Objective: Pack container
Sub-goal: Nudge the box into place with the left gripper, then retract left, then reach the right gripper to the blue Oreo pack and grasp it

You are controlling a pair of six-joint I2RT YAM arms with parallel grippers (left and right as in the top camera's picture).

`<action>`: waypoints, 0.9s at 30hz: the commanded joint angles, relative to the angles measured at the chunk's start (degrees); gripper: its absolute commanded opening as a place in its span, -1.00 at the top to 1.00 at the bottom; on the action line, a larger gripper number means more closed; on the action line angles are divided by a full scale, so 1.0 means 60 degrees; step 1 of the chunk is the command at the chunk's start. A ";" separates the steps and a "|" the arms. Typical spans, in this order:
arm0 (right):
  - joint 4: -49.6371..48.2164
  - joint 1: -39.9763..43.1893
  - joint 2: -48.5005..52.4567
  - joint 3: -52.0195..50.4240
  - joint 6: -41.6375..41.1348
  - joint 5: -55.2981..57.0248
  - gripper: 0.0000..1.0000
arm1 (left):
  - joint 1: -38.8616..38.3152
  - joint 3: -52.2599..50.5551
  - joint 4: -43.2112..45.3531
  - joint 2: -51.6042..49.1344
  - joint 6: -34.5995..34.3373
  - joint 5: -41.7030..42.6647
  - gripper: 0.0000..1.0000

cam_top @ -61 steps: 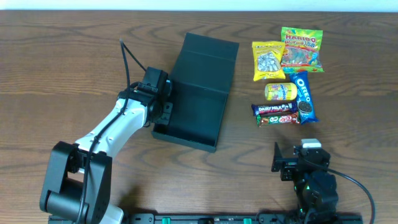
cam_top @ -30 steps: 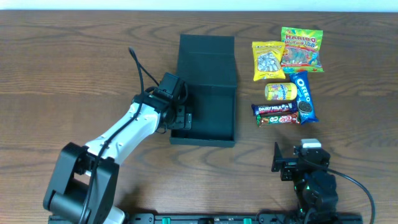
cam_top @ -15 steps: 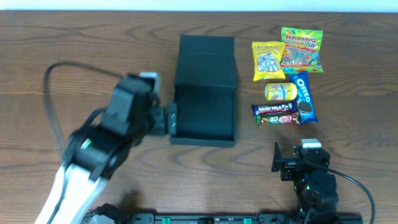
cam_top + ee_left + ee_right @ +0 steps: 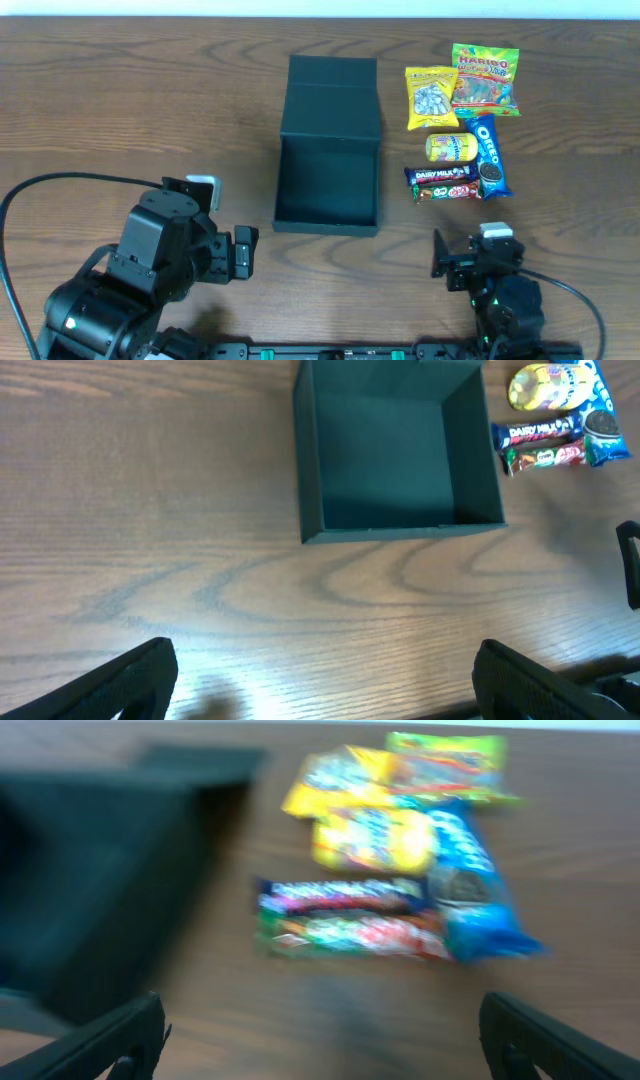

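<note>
We see the matte dark teal-black rectangular cardboard box (image 4: 330, 185) lying open near the middle of the brown wooden table (image 4: 120, 90), its hinged flap lid (image 4: 333, 95) folded back on the far side and its shallow inside bare. Just to its right lies a cluster of snacks: a yellow sweet bag (image 4: 431, 97), a green-and-red Haribo gummy bag (image 4: 485, 80), a yellow egg-shaped pack (image 4: 452, 147), a blue Oreo packet (image 4: 489, 155) and a purple Dairy Milk bar (image 4: 442, 175). The left gripper (image 4: 325, 652) hangs spread wide and unloaded, near the box's front-left corner. The right gripper (image 4: 320, 1010) also gapes wide, grasping nothing, near the snacks.
</note>
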State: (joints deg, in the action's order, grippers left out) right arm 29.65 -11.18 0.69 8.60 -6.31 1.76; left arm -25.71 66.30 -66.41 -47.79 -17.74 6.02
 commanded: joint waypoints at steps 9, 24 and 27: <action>-0.0561 -0.0025 -0.0058 -0.0022 -0.7373 -0.4892 -0.98 | 0.0029 -0.0233 0.0382 -0.0106 0.0160 0.0004 -0.91; -0.3683 0.0321 0.2943 0.0488 -0.5155 -0.5224 -0.98 | 0.0029 -0.0237 0.0295 -0.0255 0.0754 0.0073 -0.91; -0.3228 0.0761 0.4543 0.1745 -0.3872 -0.5220 -0.98 | 0.0029 -0.0240 0.0317 -0.0353 0.0747 0.0091 -0.91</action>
State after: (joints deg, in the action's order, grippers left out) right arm 9.67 -8.60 22.13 12.64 -40.56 -32.08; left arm -25.67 65.25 -64.45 -49.32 -15.11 7.27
